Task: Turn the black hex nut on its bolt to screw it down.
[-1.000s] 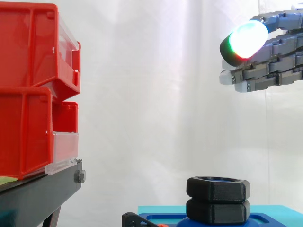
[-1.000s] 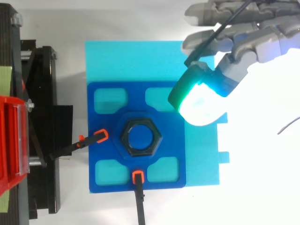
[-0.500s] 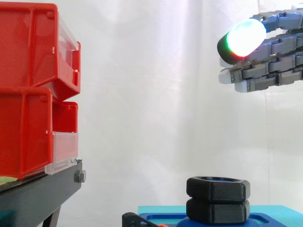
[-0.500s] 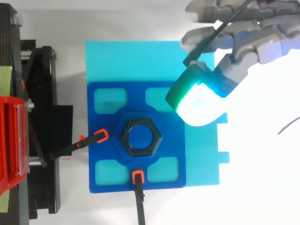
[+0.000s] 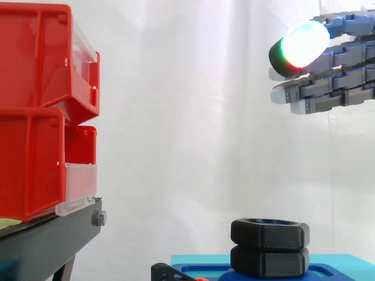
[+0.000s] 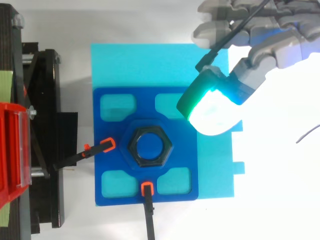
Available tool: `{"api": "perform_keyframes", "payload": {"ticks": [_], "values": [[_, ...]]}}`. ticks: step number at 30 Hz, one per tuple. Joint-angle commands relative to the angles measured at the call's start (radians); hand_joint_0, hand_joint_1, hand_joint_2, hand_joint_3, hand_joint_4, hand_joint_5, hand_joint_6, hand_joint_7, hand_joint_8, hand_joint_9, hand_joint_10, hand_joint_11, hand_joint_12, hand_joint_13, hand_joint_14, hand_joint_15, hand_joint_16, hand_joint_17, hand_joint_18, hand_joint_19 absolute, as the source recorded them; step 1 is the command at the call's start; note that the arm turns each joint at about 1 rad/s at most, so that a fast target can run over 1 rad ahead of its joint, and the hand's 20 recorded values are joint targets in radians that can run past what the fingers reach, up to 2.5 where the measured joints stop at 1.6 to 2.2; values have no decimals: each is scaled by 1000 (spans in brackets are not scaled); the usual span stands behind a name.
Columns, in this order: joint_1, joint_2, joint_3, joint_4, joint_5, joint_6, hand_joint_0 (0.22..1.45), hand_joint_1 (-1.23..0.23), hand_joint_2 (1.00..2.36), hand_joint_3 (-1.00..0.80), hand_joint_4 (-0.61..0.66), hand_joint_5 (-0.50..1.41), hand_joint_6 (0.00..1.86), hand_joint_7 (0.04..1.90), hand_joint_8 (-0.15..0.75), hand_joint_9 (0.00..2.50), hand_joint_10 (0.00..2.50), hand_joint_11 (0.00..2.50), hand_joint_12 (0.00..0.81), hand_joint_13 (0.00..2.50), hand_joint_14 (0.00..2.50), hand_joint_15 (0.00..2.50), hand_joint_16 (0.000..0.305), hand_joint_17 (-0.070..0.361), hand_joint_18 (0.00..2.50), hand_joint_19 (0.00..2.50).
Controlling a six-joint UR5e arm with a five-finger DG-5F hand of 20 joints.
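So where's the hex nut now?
Top view: the black hex nut sits centred on the dark blue plate, orange-tipped clamps left of and below it. Side view: low right of centre, the hand high to its right.

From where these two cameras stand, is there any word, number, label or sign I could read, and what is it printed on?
None: no word, number, label or sign can be read in either view.
The red bins, the black hex nut, the blue plate around it and the robot hand all show plain, unmarked surfaces.
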Motion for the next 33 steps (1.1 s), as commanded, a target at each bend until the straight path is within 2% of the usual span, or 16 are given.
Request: {"api": "perform_keyframes", "payload": {"ticks": [1, 24, 33], "values": [[0, 0, 0, 0, -1, 0, 429, -390, 1000, -500, -46, -300, 501, 571, 19, 145, 0, 0, 312, 0, 0, 0, 62, 139, 0, 0], [2, 0, 0, 0, -1, 0, 451, -369, 1000, -500, -64, -300, 500, 555, 108, 265, 0, 0, 305, 0, 0, 0, 58, 131, 0, 0], [0, 0, 0, 0, 1, 0, 460, -329, 1000, -500, -83, -300, 500, 542, 66, 190, 0, 0, 305, 0, 0, 0, 56, 125, 0, 0]]}}
